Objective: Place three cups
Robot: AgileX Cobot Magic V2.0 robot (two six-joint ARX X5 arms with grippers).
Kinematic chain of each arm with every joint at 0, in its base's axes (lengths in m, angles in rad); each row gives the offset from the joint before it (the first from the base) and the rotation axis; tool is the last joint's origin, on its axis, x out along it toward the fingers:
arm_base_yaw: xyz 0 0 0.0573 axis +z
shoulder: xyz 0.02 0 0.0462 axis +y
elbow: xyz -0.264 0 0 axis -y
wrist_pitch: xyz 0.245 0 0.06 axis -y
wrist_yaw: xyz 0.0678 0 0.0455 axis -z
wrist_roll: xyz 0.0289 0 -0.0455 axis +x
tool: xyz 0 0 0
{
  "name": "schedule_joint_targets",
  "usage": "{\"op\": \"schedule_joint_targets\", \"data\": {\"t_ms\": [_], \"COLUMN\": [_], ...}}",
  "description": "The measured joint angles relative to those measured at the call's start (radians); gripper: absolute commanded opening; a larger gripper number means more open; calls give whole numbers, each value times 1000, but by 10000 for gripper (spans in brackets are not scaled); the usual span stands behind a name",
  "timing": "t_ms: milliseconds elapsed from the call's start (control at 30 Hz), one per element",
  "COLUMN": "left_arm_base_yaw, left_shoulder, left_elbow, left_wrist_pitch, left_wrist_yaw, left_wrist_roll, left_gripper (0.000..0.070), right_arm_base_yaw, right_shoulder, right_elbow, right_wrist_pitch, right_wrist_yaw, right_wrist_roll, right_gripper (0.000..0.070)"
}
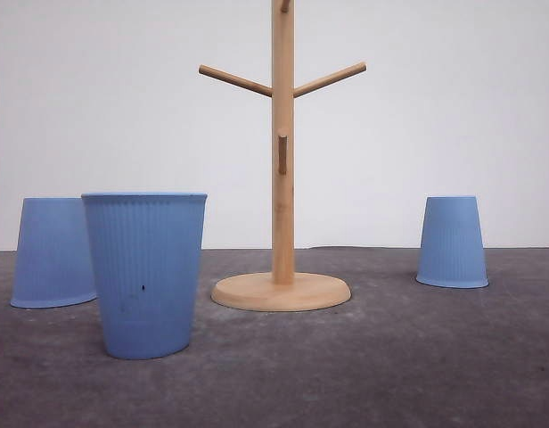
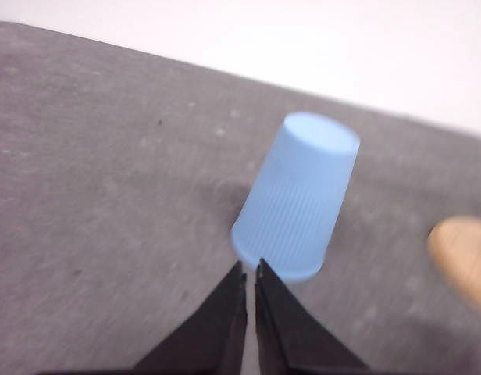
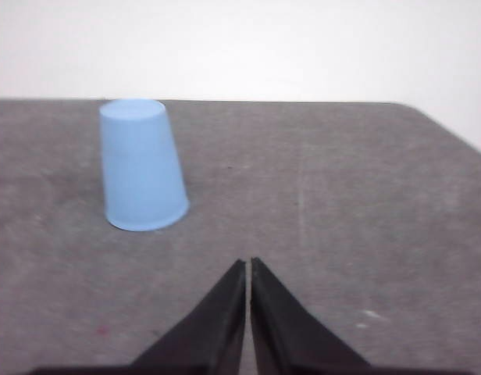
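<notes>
Three light-blue ribbed cups stand on the grey table. One cup (image 1: 146,272) is upright, near the front left. Behind it to the left, a second cup (image 1: 52,252) stands upside down. The third cup (image 1: 452,242) stands upside down at the right. In the left wrist view my left gripper (image 2: 250,270) is shut with nothing in it, its tips just short of an upside-down cup (image 2: 299,197). My right gripper (image 3: 248,264) is shut and holds nothing, well apart from an upside-down cup (image 3: 141,165) on the table ahead.
A wooden cup tree (image 1: 282,152) with angled pegs stands on a round base (image 1: 281,292) at the table's middle. Its base edge (image 2: 463,254) shows blurred in the left wrist view. A white wall lies behind the table.
</notes>
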Motion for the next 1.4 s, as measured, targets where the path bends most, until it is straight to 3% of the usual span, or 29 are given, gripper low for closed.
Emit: {"op": "schedule_joint_targets", "data": {"t_ms": [133,233,467,600,733,867,1067,1200,1400], "left_arm_base_yaw": [0,0,0,0,0,0,0,-42,-209], "left_shoulder": [0,0,46,137,246,358,553,641,690], "left_elbow": [2,40,273,408,542,637,747,778,779], "left_wrist_pitch": [99,72,-132,-280,-422,-556,-741,-742,-736], "left_wrist_yaw": [0,0,-98,-102,-100,-76,5,89,99], "left_wrist_roll": [-90,-115,-117,-110,-83,-9,122,191,262], "left_gripper": [0,3,3,3,3,3,3,3,3], "right_arm_base_yaw": [0,0,0,0,0,0,0,2,90], "right_shoulder": [0,0,15,79,181,287,443,550,598], "right_elbow": [0,13,204,348,478,549,567,571,573], "right_wrist_pitch": [70,105,-111,-265,-412,-480,-489,-500,-470], "right_wrist_yaw": [-42,-43,-31,-31,-31,-53,-196,-251,-269], "right_wrist_roll": [131,201,250,248,197,125,40,-38,-87], "right_gripper": [7,6,6,6,6,6,6,6,6]}}
